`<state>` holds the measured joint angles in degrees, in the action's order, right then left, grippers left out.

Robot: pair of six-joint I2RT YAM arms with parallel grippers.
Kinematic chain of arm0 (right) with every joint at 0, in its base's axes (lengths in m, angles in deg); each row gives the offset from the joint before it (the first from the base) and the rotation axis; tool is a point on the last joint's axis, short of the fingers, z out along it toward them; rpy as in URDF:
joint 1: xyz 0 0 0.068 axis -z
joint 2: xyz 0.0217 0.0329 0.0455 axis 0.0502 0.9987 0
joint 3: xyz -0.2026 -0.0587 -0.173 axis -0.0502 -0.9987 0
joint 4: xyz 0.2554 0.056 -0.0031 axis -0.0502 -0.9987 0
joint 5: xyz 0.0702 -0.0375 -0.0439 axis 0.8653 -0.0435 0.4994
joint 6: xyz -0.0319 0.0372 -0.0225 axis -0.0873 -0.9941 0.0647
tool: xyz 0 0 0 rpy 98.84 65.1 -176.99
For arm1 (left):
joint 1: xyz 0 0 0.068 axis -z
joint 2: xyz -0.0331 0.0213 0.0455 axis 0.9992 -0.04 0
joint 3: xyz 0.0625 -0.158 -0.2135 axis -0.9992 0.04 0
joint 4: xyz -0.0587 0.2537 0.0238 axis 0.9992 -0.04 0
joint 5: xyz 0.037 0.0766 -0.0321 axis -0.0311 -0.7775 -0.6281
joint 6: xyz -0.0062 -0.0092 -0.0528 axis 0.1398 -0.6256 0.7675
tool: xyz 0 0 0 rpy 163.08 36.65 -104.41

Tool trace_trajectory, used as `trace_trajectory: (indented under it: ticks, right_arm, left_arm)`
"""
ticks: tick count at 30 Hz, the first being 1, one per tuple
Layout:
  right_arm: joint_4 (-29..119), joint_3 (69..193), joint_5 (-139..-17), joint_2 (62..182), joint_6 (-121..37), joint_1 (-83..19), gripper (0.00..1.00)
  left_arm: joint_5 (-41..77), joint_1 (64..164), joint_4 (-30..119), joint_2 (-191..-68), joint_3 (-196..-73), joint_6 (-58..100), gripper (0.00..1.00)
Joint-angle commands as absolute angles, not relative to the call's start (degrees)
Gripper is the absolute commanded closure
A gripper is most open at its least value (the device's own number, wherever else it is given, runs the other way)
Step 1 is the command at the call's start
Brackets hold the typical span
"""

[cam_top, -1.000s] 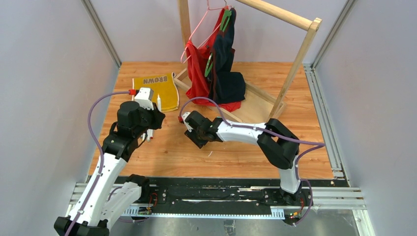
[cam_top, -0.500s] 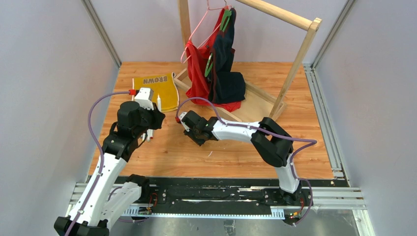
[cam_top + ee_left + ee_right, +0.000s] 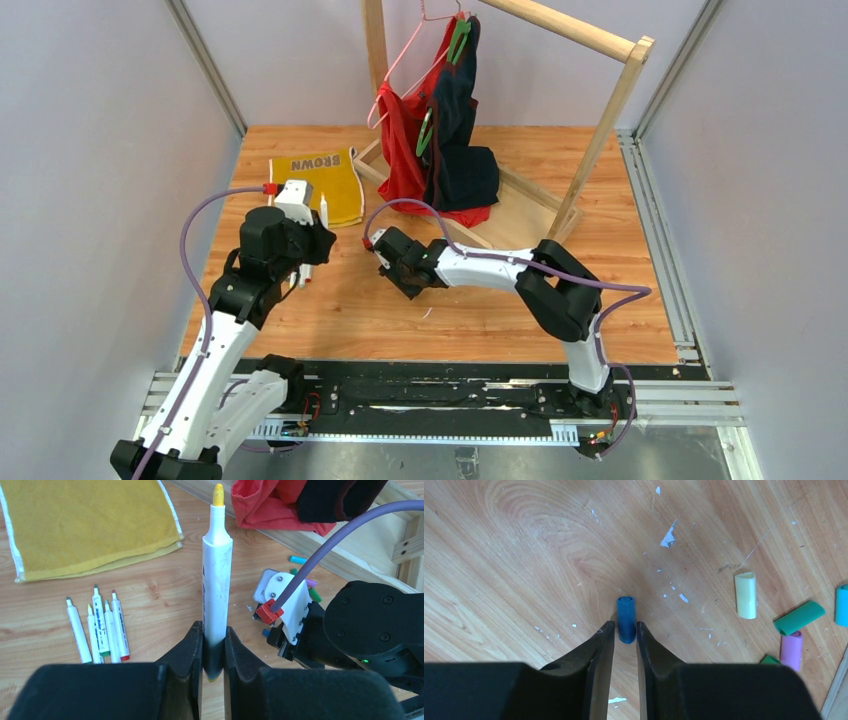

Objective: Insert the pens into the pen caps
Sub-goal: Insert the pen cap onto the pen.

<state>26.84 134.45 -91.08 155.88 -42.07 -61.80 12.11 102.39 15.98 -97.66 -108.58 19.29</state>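
My left gripper [image 3: 214, 630] is shut on a white pen [image 3: 217, 580], which stands upright with its yellow tip on top. Several more pens [image 3: 100, 625] lie side by side on the wood to its left. My right gripper [image 3: 626, 626] points down at the table. Its two fingertips are closing on the near end of a blue pen cap [image 3: 626, 612] from both sides. To the right lie a pale yellow cap [image 3: 745, 595], a green cap [image 3: 799, 618], a purple cap [image 3: 791, 649] and a teal cap [image 3: 842, 605] at the frame's edge.
A folded yellow cloth [image 3: 320, 185] lies at the back left. A wooden clothes rack [image 3: 600, 110] with red and dark garments [image 3: 445, 150] stands behind the right arm, its base rail near the caps. White scraps [image 3: 668, 535] dot the wood.
The right gripper's jaws have narrowed around the blue cap, and that arm has hardly moved. The left arm and its pen have not moved.
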Motion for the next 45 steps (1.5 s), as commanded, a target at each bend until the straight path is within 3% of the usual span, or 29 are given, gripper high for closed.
trace_trajectory:
  ticks: [1, 4, 6, 15, 22, 28, 45]
  right_arm:
    - [24.8, 131.8, -90.5, 155.0, -43.9, -61.9, 0.82]
    - [25.6, 131.0, -90.3, 154.8, -43.8, -61.8, 0.96]
    - [26.0, 130.4, -90.3, 153.2, -43.8, -61.7, 0.99]
    - [24.0, 128.1, -87.9, 137.4, -56.8, -55.4, 0.99]
    - [27.3, 124.9, -92.3, 123.5, -65.4, -54.0, 0.99]
    - [38.4, 118.2, -95.1, 113.4, -69.9, -53.9, 0.99]
    - [44.3, 115.4, -99.0, 107.4, -76.7, -53.9, 0.99]
  left_arm:
    - [11.8, 102.0, 16.5, -96.9, -108.2, 18.9, 1.00]
    - [11.9, 102.0, 16.8, -96.8, -108.3, 19.2, 1.00]
    - [12.5, 102.0, 16.8, -96.7, -108.9, 20.8, 1.00]
    - [20.2, 103.4, 28.8, -94.7, -104.4, 34.4, 1.00]
    - [16.6, 119.6, 37.1, -99.9, -100.8, 33.6, 1.00]
    - [21.4, 126.2, 45.3, -101.4, -98.1, 34.8, 1.00]
    - [28.1, 131.8, 50.7, -107.2, -98.9, 40.9, 1.00]
